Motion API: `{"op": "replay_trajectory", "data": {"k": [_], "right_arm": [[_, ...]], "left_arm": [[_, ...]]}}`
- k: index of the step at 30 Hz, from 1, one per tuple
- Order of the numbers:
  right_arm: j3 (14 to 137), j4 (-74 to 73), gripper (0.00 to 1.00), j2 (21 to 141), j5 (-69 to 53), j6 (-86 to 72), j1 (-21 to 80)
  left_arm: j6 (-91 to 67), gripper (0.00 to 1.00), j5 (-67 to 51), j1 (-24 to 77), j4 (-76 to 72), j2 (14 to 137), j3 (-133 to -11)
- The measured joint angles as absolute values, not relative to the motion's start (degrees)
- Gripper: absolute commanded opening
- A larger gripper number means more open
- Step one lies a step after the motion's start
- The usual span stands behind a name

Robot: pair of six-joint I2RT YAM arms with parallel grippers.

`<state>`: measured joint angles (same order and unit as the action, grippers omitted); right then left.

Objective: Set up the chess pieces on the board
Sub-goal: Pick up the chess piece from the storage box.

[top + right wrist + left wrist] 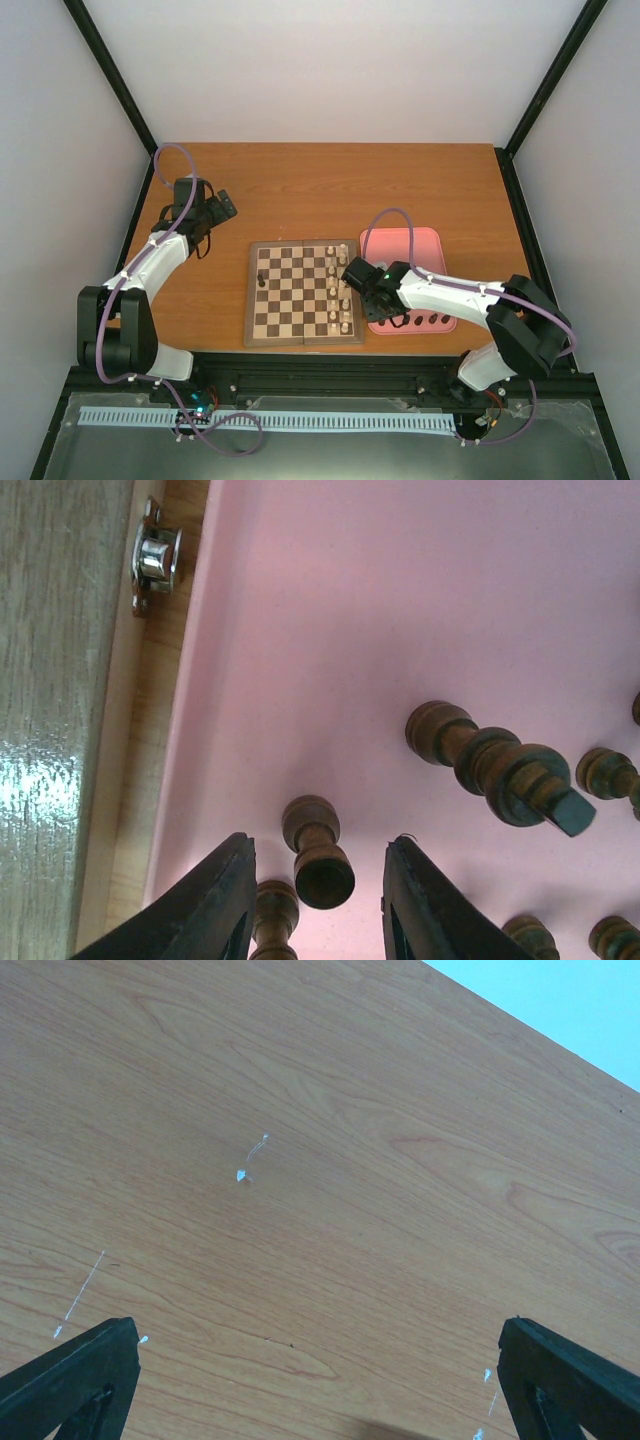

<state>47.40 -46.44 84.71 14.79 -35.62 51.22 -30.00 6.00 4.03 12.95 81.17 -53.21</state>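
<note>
Glossy wooden chess pieces (318,852); matt tray (400,600)

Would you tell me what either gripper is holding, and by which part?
Nothing is held. Fingers of the right gripper flank a dark pawn in the pink tray without touching it; the left gripper is open over the table.

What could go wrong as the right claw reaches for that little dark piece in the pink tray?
1. The right gripper straddles a dark pawn in the pink tray, with another piece close against one finger. Closing might catch or nudge that neighbour.
2. The pawn is small and rounded, so it may slip out of the grip.
3. White pieces crowd the board edge nearest the tray. Carrying the pawn over them could topple some.
</note>
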Motion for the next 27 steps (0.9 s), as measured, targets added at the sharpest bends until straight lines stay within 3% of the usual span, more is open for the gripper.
{"op": "replay_trajectory", "data": {"k": [23,27], "right_arm": [[46.72,-45.1,0.23,86.04,15.49,-34.83,50.17],[46.72,-44.8,0.16,86.17,15.53,-34.76,50.17]], "left_arm": [[-30.0,1.0,6.0,4.03,12.95,81.17,-53.21],[-30.0,1.0,6.0,4.03,12.95,81.17,-53.21]]}}
